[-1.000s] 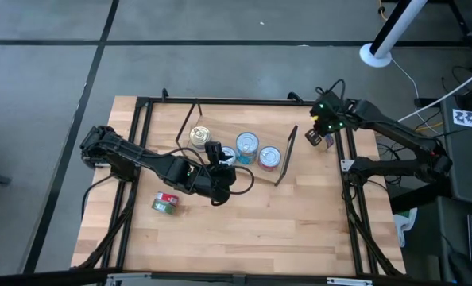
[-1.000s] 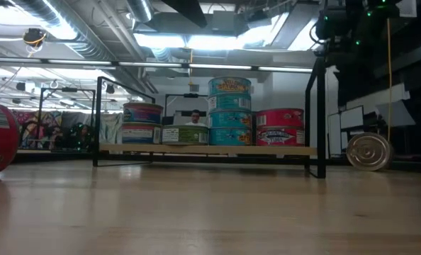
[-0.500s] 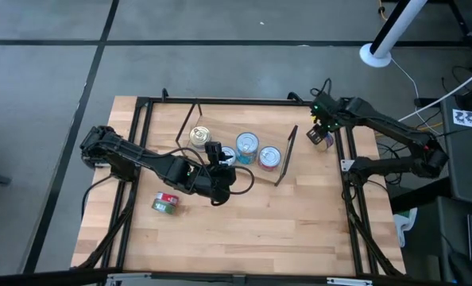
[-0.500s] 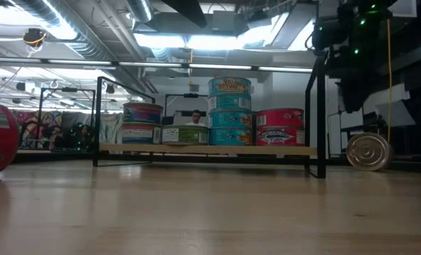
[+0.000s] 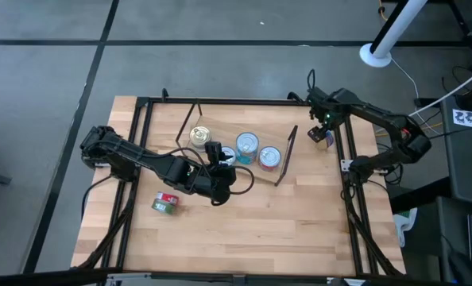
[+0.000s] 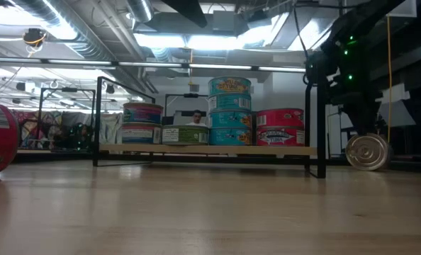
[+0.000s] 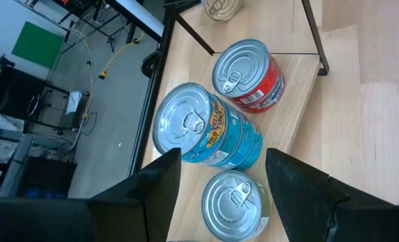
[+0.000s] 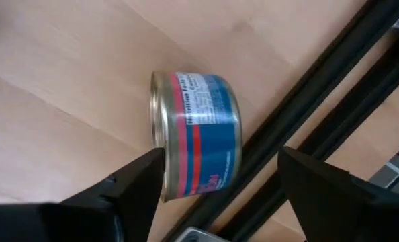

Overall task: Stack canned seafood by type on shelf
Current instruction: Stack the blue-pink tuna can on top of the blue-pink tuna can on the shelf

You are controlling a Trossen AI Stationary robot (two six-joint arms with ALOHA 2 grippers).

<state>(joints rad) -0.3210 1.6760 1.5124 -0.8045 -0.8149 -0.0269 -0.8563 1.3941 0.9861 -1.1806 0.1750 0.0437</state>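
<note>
Right claw [image 8: 216,185], fingers spread, poised directly over a blue-and-red tin [image 8: 196,134] lying on its side on the surface [image 5: 299,222], beside the black frame rail [image 8: 307,101], outside the shelf [image 6: 210,149].

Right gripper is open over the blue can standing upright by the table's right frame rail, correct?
Not quite: the blue can lies on its side, as the right wrist view shows. The rest holds: the right gripper is open over it, beside the table's right frame rail.
</note>
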